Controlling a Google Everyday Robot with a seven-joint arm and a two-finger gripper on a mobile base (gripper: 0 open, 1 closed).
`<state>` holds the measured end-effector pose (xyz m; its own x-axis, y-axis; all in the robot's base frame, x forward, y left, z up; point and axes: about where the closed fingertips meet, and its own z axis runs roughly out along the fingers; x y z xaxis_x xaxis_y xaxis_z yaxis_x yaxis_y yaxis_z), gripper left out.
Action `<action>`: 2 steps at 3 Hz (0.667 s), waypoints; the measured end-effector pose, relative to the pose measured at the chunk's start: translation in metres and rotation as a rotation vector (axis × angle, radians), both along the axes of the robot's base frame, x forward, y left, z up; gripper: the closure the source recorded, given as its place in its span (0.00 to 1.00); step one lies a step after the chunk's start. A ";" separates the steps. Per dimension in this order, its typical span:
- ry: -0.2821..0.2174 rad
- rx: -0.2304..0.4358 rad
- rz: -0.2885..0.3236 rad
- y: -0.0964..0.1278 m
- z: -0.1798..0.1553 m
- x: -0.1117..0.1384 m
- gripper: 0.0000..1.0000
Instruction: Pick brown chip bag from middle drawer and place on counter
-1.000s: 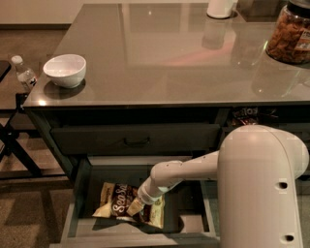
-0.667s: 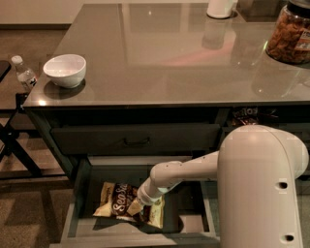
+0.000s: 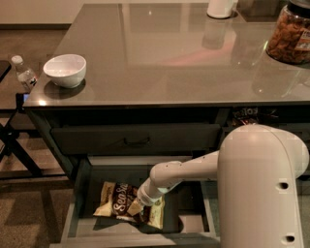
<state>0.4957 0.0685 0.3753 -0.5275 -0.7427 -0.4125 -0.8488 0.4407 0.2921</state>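
Note:
The brown chip bag lies flat on the floor of the open middle drawer, left of centre, its dark middle and white script facing up. My white arm reaches down from the right into the drawer. The gripper sits right on the bag's right half, touching it and covering part of that side. The glossy grey-brown counter spreads above the drawers, well above the bag.
On the counter stand a white bowl at the left edge, a clear jar of orange-brown snacks at the right and a white container at the back. A shut drawer with a bar handle overhangs the open drawer. A small bottle stands to the left.

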 end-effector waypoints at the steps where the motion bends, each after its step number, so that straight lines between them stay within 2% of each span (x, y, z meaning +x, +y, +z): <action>1: -0.026 0.026 -0.005 0.003 0.027 0.004 1.00; 2: -0.038 0.065 -0.013 0.003 0.060 0.009 1.00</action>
<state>0.5048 0.0716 0.4349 -0.5197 -0.7073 -0.4792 -0.8543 0.4326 0.2881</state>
